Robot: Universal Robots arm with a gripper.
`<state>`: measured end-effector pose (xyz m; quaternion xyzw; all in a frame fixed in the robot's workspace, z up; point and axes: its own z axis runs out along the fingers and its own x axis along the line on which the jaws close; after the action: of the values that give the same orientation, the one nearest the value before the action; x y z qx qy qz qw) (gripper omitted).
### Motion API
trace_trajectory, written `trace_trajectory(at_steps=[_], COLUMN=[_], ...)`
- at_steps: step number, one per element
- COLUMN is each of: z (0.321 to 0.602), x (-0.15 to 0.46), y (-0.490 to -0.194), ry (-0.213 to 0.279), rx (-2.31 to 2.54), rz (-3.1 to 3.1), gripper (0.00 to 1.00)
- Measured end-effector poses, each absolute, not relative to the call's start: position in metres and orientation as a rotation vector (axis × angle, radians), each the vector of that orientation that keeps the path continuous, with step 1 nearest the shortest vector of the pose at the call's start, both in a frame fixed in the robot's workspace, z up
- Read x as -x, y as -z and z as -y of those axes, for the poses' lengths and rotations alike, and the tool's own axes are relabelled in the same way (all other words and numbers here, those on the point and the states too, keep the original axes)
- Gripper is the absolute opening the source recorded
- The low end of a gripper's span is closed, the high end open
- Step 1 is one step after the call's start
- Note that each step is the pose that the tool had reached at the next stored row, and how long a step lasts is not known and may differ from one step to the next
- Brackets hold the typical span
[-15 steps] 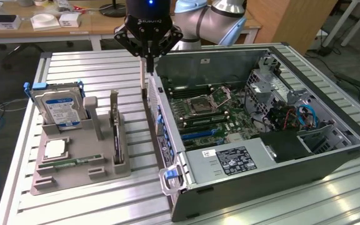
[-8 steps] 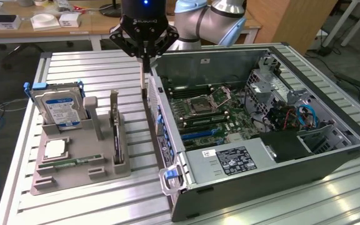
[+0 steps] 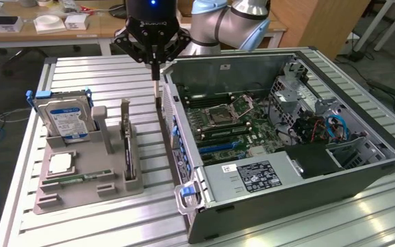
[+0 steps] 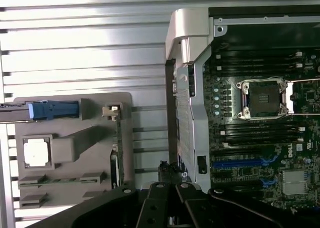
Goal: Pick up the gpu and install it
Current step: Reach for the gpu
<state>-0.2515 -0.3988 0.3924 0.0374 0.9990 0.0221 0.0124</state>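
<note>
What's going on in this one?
The arm's end effector is shut with nothing in it. It hangs over the table, between the gray holder and the open PC case. The gpu stands on edge in the holder, not yet picked up.

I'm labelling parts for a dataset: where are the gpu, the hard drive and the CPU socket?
gpu (image 3: 127, 149), exterior view, on its dark upright card body.
hard drive (image 3: 67, 123), exterior view, on its blue label.
CPU socket (image 3: 228, 109), exterior view, on the middle of the open socket.
</note>
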Motion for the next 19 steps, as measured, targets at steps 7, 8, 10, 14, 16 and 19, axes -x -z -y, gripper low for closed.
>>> trace_trajectory(at_steps=[7, 8, 10, 14, 16, 19], z=[0.399, 0.399, 0.399, 0.399, 0.399, 0.399], x=[0.259, 0.261, 0.263, 0.267, 0.27, 0.273], y=[-0.392, -0.392, -0.392, -0.392, -0.392, -0.392], ry=[-0.069, -0.069, -0.069, -0.069, -0.069, -0.069], rx=[-0.117, -0.117, -0.117, -0.117, -0.116, -0.117], rz=[-3.114, -3.114, -3.114, -3.114, -3.114, -3.114], gripper=[0.1, 0.1, 0.1, 0.1, 0.1, 0.1])
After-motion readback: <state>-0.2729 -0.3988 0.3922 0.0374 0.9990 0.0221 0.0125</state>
